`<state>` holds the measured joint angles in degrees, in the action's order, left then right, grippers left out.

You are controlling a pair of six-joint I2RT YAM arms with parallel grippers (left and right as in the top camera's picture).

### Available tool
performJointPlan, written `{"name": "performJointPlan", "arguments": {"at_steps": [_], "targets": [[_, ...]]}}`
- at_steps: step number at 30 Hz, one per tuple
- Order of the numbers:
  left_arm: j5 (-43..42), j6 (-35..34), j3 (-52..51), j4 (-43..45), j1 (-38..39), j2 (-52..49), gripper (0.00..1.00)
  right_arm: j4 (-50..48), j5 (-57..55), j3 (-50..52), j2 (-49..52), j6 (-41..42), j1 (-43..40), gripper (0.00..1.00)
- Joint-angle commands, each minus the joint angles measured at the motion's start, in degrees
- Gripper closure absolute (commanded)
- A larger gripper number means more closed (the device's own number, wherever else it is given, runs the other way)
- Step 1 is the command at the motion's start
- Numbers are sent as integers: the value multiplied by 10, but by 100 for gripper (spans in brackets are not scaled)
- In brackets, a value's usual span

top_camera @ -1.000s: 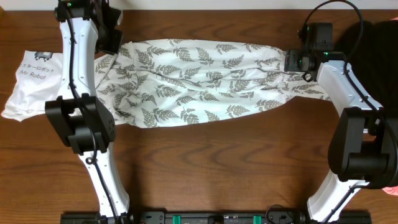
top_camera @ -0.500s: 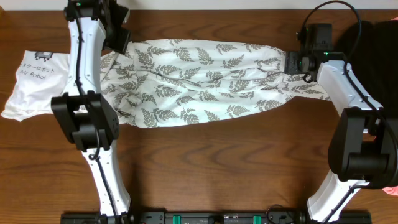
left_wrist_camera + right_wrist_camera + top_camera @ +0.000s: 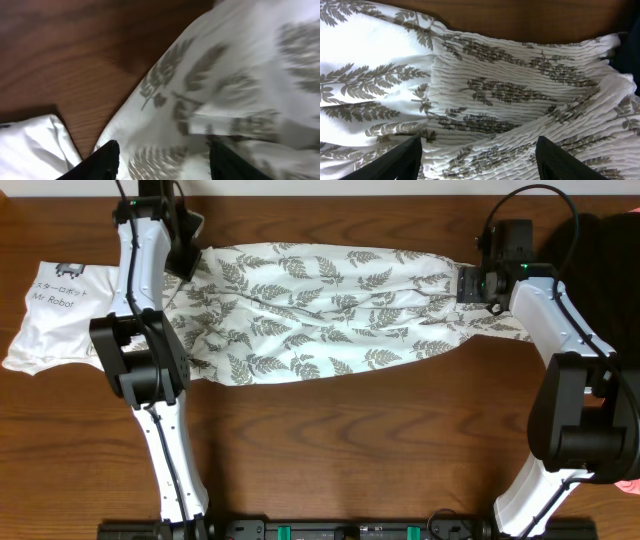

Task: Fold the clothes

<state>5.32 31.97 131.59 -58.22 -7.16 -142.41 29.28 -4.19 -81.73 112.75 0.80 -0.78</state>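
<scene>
The clothes (image 3: 330, 310), a long white garment printed with grey fern leaves, lie spread across the table's far half. My left gripper (image 3: 188, 262) hangs over the garment's far left corner. In the left wrist view the left gripper (image 3: 162, 165) is open, its dark fingers wide apart with fern fabric (image 3: 240, 65) lying below them. My right gripper (image 3: 468, 282) is over the garment's right end. The right wrist view shows the right gripper (image 3: 480, 162) open above the ribbed, gathered band (image 3: 510, 95), gripping nothing.
A plain white shirt printed "Mr Robot" (image 3: 55, 310) lies at the far left, its edge close to the fern garment (image 3: 30, 150). A black garment (image 3: 610, 250) fills the far right corner, and a pink one (image 3: 632, 485) peeks in at the right edge. Bare wooden table (image 3: 350, 450) lies in front.
My left gripper has opened and come down empty over the garment's left corner, and its arm has shifted slightly right. The right gripper has stayed open in the same place.
</scene>
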Motion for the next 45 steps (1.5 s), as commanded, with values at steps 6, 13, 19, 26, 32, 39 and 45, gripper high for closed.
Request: {"name": "performJointPlan", "arguments": {"at_steps": [6, 13, 19, 26, 32, 39, 45], "targets": [[-28, 8, -1, 1, -13, -42, 41, 4, -5, -10, -10, -6, -8, 28], [-27, 8, -1, 3, -12, -43, 73, 5, -5, -10, -10, -6, -8, 28], [-27, 8, 0, 5, -12, -33, 94, 5, -5, -10, -10, -6, -8, 27], [-27, 8, 0, 3, -11, 25, 94, 5, -5, -10, -10, -6, -8, 27], [-28, 8, 0, -30, -11, 75, 94, 4, -5, -10, -10, -13, -9, 26], [-38, 3, 0, -125, -2, 87, 94, -17, -5, -10, -10, -18, -12, 27], [-39, -29, 0, -197, 12, 88, 94, -30, -5, -16, -10, -31, -15, 30]]}}
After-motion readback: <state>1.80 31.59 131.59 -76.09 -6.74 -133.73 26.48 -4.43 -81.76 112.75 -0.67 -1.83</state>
